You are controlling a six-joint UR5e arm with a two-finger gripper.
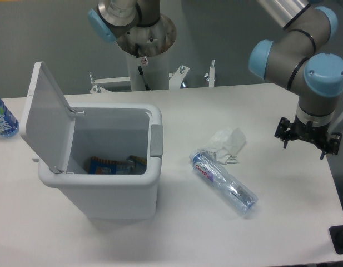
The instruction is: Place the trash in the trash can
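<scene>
My hand [306, 140] hangs over the right end of the bench [177, 233], near its right edge, and it holds nothing; it is small and dark from this view, but its fingers are spread wide open. From my hand, the crumpled white wrapper [228, 142] lies at about nine o'clock, well apart from me, resting on the bench top. The clear bottle [223, 180] with the blue cap and pink-red label lies on its side at about eight o'clock from my hand, running on a slant from upper left to lower right, its capped, labelled end touching or just beside the wrapper's lower edge and its other end pointing toward the front of the bench. Neither piece of trash is touching me. The trash can [113, 183] stands farther off, also toward nine o'clock, beyond the bottle and wrapper, with a strip of bare bench between its grey front latch [156, 140] and the bottle's cap. Its lid [44, 117] is swung up and leans back on the left side, so the opening shows, and some blue and orange packaging [114, 165] lies at the bottom inside. At the far left edge of the bench, well apart from everything else, stands a blue-labelled bottle [2, 118], only partly in view.
</scene>
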